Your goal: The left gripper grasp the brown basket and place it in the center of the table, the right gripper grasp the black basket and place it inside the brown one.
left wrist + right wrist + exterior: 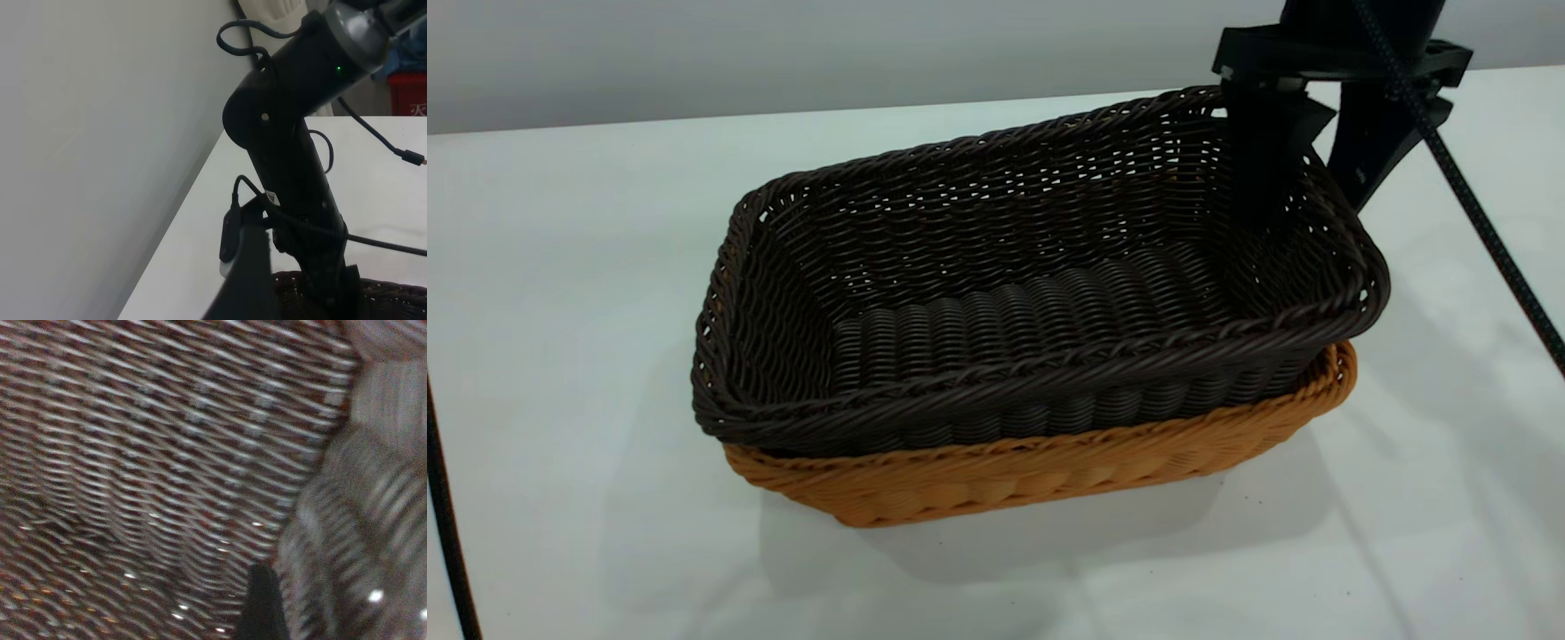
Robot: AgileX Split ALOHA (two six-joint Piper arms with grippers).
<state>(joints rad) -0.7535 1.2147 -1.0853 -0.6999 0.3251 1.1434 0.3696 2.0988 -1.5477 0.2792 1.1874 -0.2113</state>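
Observation:
The black basket (1032,293) sits nested inside the brown basket (1040,471) in the middle of the table (560,311), its right end a little higher than its left. My right gripper (1303,191) comes down at the black basket's far right end, one finger inside the wall and one outside, shut on its rim. The right wrist view is filled with dark weave (167,453) beside one fingertip (261,607). My left gripper (243,293) is outside the exterior view, off to the side, facing the right arm (293,153) and the black basket's rim (387,297).
The white table stretches on all sides of the baskets, with its far edge at a grey wall (783,44). A black cable (1485,231) hangs from the right arm and another (445,524) runs at the left edge. A red crate (410,93) stands beyond the table.

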